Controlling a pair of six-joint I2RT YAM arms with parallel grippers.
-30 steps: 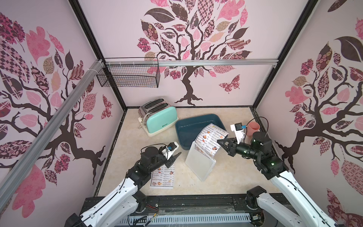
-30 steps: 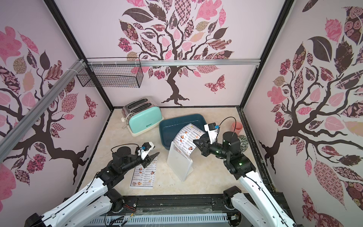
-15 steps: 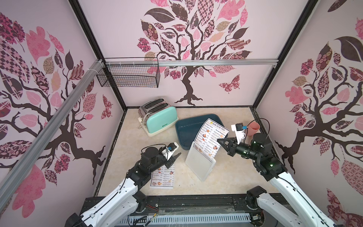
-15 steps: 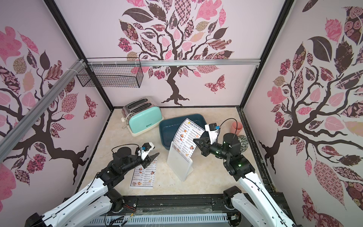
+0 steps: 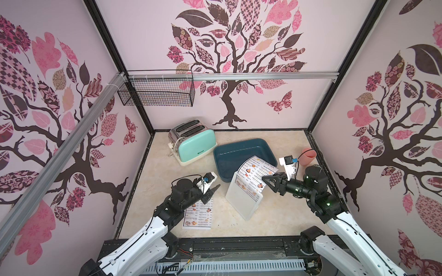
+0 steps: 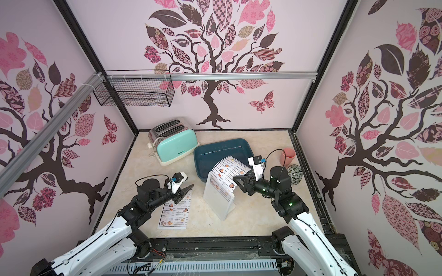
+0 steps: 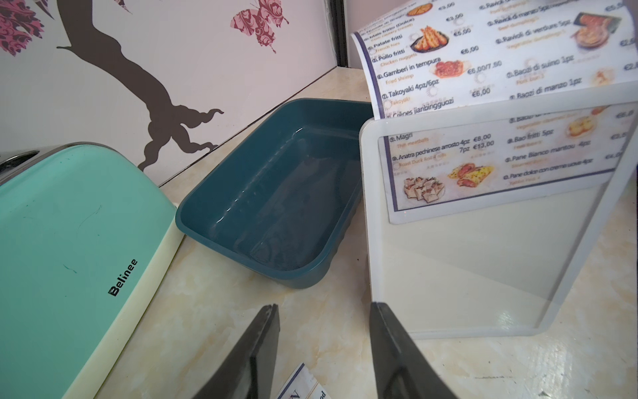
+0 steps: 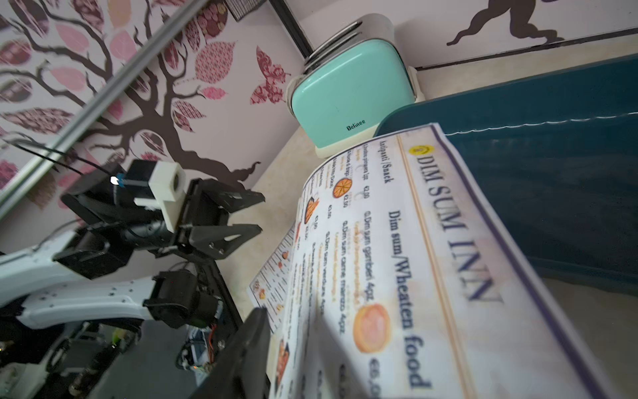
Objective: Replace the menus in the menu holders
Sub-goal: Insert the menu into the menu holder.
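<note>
The left gripper (image 7: 324, 307) hangs spread over the flat menu (image 5: 199, 215); the right gripper (image 5: 265, 179), at the curled menu (image 5: 258, 169) part-inserted in the menu holder (image 5: 241, 203), shows indeterminate closure.

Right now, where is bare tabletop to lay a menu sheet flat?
Bare beige tabletop runs along the front edge, between the flat white paper menu and the right arm, before the white plastic menu holder. Another lies between the mint-green toaster and the left gripper. Crowded: dark blue plastic tub, holder and curled menu bunch together.
</note>
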